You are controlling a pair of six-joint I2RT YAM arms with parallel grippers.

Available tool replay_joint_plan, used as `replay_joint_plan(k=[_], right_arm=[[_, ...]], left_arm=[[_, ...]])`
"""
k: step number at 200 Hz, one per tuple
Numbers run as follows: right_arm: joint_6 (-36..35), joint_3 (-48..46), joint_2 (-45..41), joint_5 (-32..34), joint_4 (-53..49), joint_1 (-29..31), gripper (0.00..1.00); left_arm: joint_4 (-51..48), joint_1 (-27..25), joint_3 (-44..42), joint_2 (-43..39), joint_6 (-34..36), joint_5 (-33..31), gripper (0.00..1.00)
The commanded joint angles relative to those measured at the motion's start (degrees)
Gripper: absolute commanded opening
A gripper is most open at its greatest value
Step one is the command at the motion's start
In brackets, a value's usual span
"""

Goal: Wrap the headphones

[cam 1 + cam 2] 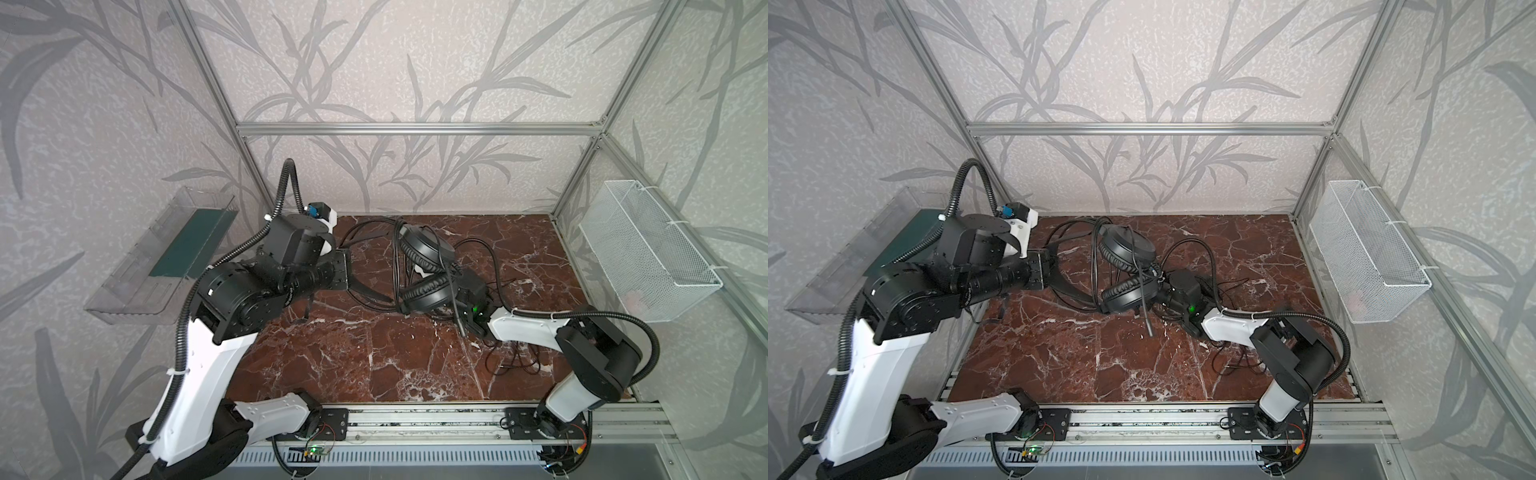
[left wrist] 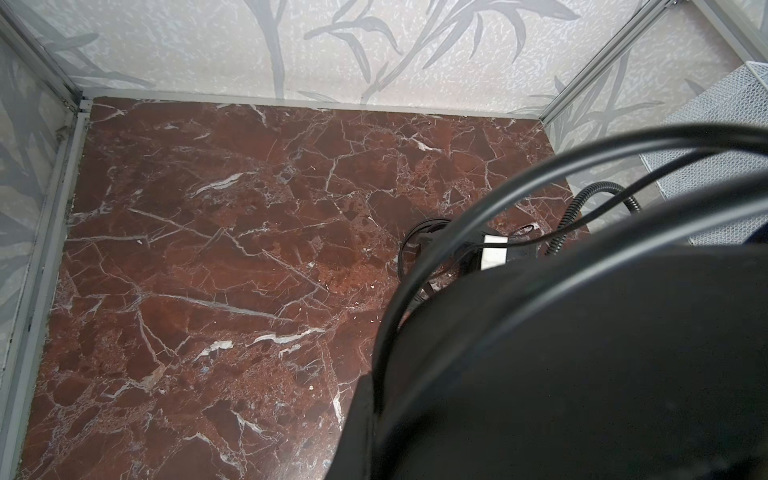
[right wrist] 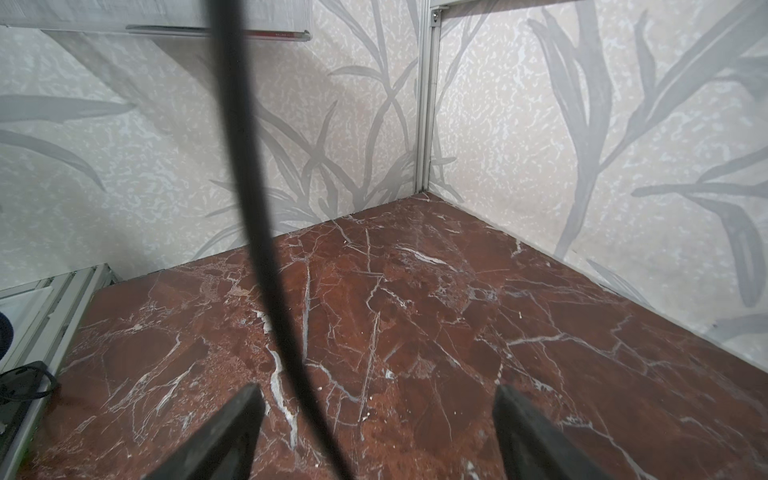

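Note:
Black headphones hang over the middle of the marble table, one earcup (image 1: 424, 249) (image 1: 1125, 249) behind the other earcup (image 1: 428, 296) (image 1: 1127, 296). Their wide headband (image 1: 365, 286) (image 2: 582, 353) arcs left into my left gripper (image 1: 347, 270) (image 1: 1048, 268), which is shut on it. The long cable (image 1: 451, 282) (image 1: 1142, 291) loops round the earcups and its end dangles toward the table. My right gripper (image 3: 378, 395) sits just right of the nearer earcup, its body (image 1: 473, 291) partly hidden behind it. It is open, and the cable (image 3: 257, 232) passes loosely between its fingers.
A white mesh basket (image 1: 648, 253) hangs on the right wall and a clear plastic bin (image 1: 166, 257) on the left wall. A tangle of thin wire (image 1: 515, 361) lies on the table beside the right arm. An aluminium rail (image 1: 415, 419) runs along the front edge.

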Motion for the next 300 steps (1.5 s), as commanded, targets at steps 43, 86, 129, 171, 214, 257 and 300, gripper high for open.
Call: replay_joint_plan(k=[43,86,129,171,214,257,300], right_arm=[[-1.4,-3.0,-8.4,2.5,-0.3,2.0,0.99],[-0.5,-0.6,-4.2,0.0,0.3,2.2,1.00],[0.4,3.2,2.2,-2.2,1.8,3.0,0.79],[1.6,3.1,7.4,-0.3,3.8,3.2,0.33],[1.8,-1.4,7.5,5.1,4.7,5.4,0.00],[-1.6,-4.7,6.1,13.2,2.0,15.2,0.00],[-7.0,-1.6,1.4,21.6,-6.5,28.4,0.00]], left_arm=[[4.0,-0.1,1.2,-1.3,-0.6,0.2,0.00],[3.4,-0.1,1.5,-1.7,-0.9,-0.1,0.00],[3.4,-0.1,1.5,-2.0,-1.5,-0.2,0.00],[3.2,-0.1,2.6,-1.9,-1.5,-1.4,0.00],[4.3,0.9,2.5,-0.7,-2.0,-6.9,0.00],[8.2,12.4,-0.6,2.7,-5.8,0.0,0.00],[13.5,18.3,-7.6,4.1,-10.7,6.4,0.00]])
